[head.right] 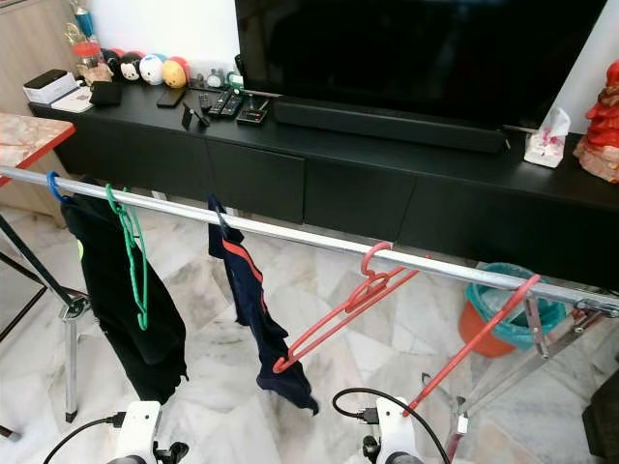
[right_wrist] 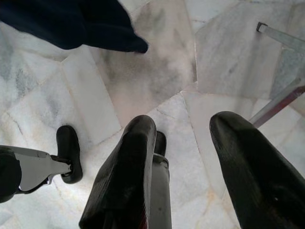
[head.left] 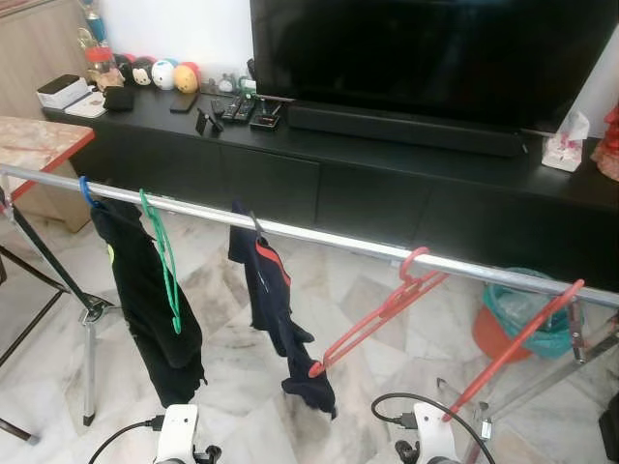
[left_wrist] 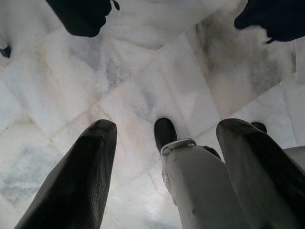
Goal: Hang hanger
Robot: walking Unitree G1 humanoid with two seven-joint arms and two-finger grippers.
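Note:
A silver rail (head.left: pixel 319 235) runs across in front of me. On it hang a blue hanger with a black garment (head.left: pixel 145 290), a bare green hanger (head.left: pixel 164 259) and a navy garment (head.left: pixel 276 309). A red hanger (head.left: pixel 382 311) is hooked on the rail and tilts down to the left. A second red hanger (head.left: pixel 517 343) slants from the rail's right part down toward my right arm (head.left: pixel 432 435). My left arm (head.left: pixel 179 433) hangs low. The left gripper (left_wrist: pixel 167 126) and the right gripper (right_wrist: pixel 185 121) are both open above the marble floor, with nothing between the fingers.
Behind the rail stands a long black TV cabinet (head.left: pixel 387 193) with a TV (head.left: pixel 426 48) and small items. An orange bin with a teal bag (head.left: pixel 527 314) sits at the right beside the rack's metal legs (head.left: pixel 551 372). A marble-topped table (head.left: pixel 39 140) is at the left.

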